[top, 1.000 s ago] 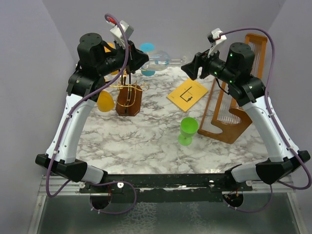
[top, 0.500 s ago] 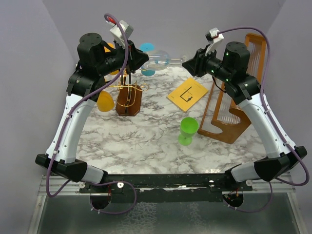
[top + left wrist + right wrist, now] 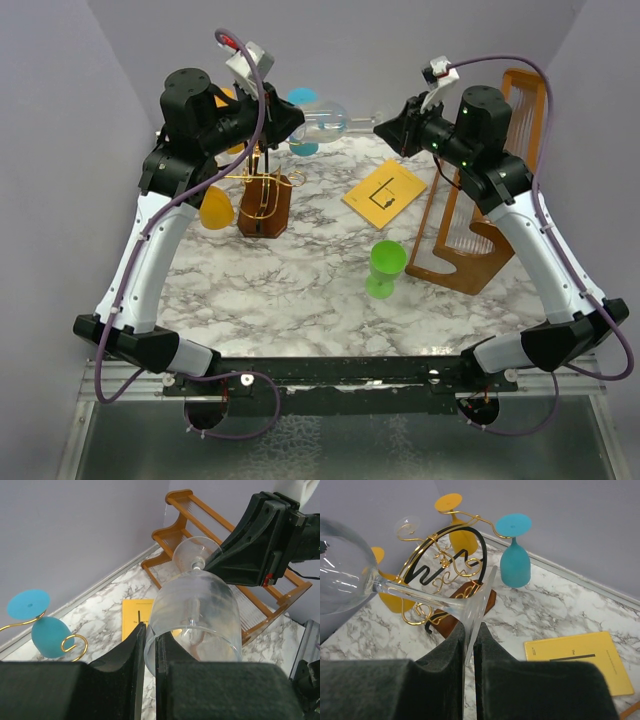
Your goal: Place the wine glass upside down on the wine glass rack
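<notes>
A clear wine glass lies on its side in the air, held between my two grippers above the back of the table. My left gripper is shut on the rim of the bowl. My right gripper is shut on the edge of the glass's foot, with the stem running off to the left. The wine glass rack, gold wire on a brown block, stands just below and left of the glass. It carries a blue glass and orange glasses upside down.
A green glass stands upright mid-table. A yellow booklet lies right of the rack. A tall wooden frame with thin wires fills the right side. Purple walls close in on both sides and behind.
My right gripper has moved left to the glass's foot and closed on it. The left gripper has kept its hold on the bowl rim without moving.
</notes>
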Motion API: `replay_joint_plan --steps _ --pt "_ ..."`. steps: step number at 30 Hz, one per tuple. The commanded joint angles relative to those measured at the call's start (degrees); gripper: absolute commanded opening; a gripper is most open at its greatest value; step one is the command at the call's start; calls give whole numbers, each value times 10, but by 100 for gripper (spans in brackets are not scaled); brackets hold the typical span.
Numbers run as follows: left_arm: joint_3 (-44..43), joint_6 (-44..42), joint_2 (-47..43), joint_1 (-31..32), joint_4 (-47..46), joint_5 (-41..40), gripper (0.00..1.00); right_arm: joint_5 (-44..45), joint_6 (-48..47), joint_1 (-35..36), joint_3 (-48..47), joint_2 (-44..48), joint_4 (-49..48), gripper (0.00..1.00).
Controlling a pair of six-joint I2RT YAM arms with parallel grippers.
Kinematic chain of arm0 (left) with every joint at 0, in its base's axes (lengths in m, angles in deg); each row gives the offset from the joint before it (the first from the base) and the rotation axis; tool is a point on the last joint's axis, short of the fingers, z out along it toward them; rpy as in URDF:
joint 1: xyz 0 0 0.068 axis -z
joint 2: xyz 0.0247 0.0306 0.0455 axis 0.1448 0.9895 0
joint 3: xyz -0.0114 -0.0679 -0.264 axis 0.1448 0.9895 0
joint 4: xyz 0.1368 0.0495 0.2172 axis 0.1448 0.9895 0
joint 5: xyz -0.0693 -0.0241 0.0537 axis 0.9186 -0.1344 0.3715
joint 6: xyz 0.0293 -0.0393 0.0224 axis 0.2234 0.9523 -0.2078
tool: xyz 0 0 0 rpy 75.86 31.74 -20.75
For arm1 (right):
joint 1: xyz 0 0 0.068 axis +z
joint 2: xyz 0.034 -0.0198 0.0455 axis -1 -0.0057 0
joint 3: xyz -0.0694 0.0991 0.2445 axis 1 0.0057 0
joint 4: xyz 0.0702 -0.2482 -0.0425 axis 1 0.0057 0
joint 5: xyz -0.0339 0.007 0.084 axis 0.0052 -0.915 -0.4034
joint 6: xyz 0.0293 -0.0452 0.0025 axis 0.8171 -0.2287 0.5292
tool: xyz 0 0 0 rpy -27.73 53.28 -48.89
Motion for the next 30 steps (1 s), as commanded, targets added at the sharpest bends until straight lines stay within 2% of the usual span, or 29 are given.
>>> replay_joint_plan --steps 1,4,7,9,13,23,30 --pt "10 3 -12 2 -28 3 13 58 -33 -3 14 7 -19 1" --pt "21 -10 -18 2 -20 8 21 90 -47 -5 23 13 -24 1" --pt "32 -36 -30 1 -3 5 39 101 -55 -17 35 16 -35 1" --pt "34 -65 -37 1 19 -13 50 114 -68 -24 37 14 -41 1" --pt "52 -121 -58 1 46 -66 62 150 -112 -26 50 13 -65 2" --pt "50 -214 -87 1 106 -155 78 176 -269 -26 11 -20 -69 1" --pt "51 -236 -101 1 122 -216 99 171 -371 -25 -25 -53 -54 1"
